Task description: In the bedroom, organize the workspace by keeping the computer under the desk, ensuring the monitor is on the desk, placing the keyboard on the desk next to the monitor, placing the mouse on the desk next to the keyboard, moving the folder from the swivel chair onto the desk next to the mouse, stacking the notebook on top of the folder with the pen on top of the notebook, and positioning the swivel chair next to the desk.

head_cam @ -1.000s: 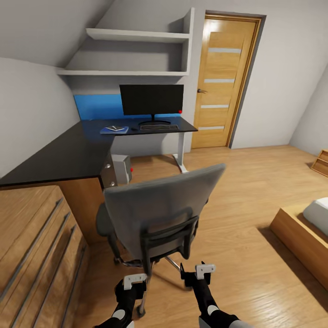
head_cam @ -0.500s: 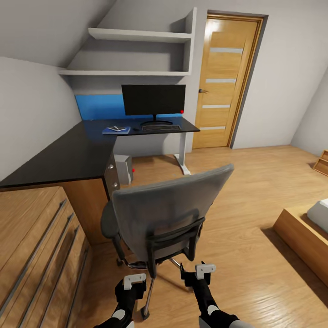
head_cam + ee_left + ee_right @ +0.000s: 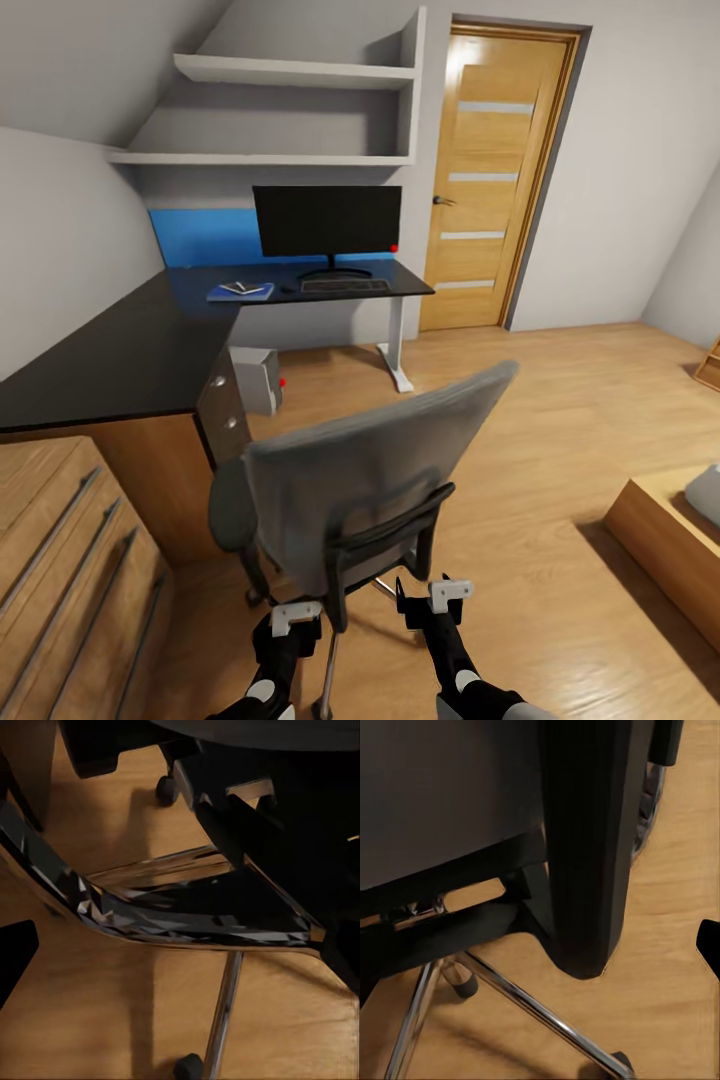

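- grey padding covers the swivel chair, which stands on the wooden floor with its back turned to the camera, just in front of both arms and near the drawer end of the desk.
- chrome legs and a castor of the chair's star base show close up in the left wrist view; in the right wrist view a black upright of the chair's back frame stands before the chrome legs.
- left gripper hangs low behind the chair base, right gripper beside it at the chair's other side; both hold nothing, and i cannot tell how far either claw is parted.
- glossy black, the l-shaped desk runs from the near drawers to the far wall, with a white leg under its far end.
- monitor stands upright on the far part of the desk, red dot at one lower corner.
- keyboard lies flat just in front of the monitor's stand, and the small black mouse sits beside it.
- folder, bright blue, lies flat on the desk next to the mouse, with the dark notebook on top; a pale sliver on it may be the pen, too small to be sure.
- computer stands on the floor under the desk, red mark on its side.
- white shelves hang above the desk, a wooden door stands shut to one side, and a light wooden cabinet adjoins the desk's near end.
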`<state>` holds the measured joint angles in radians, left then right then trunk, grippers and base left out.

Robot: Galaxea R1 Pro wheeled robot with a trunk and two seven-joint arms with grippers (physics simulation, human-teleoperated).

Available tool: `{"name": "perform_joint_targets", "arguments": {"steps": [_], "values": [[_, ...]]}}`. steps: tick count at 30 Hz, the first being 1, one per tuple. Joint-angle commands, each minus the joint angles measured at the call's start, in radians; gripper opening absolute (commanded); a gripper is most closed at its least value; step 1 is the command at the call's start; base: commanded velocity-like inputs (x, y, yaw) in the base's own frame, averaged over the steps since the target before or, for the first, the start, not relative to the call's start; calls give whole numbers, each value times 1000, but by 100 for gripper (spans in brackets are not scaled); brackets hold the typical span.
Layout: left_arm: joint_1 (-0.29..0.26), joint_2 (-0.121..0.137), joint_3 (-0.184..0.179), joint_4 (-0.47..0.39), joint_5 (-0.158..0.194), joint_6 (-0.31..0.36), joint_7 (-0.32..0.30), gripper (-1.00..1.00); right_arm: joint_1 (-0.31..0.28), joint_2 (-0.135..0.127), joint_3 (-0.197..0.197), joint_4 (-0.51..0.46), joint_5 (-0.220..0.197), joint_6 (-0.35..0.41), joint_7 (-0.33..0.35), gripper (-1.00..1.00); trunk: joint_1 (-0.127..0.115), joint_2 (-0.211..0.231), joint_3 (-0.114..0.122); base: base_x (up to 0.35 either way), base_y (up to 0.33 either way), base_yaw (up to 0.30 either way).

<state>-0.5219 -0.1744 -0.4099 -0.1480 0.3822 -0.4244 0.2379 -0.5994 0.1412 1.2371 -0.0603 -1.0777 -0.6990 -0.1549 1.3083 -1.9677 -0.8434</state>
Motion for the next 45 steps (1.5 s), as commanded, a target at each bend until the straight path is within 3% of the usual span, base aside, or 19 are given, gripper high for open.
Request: {"name": "perform_joint_targets", "arguments": {"steps": [1, 30, 45], "values": [[-1, 0, -6, 1, 6, -4, 6, 100, 0, 0, 8, -1, -1, 0, -9, 100, 0, 0, -1, 284, -210, 0], [-1, 0, -6, 8, 6, -4, 6, 100, 0, 0, 8, -1, -1, 0, -9, 100, 0, 0, -1, 275, -218, 0], [-1, 0, -6, 8, 7, -5, 9, 100, 0, 1, 8, -1, -1, 0, -11, 100, 0, 0, -1, 278, 107, 0]]}}
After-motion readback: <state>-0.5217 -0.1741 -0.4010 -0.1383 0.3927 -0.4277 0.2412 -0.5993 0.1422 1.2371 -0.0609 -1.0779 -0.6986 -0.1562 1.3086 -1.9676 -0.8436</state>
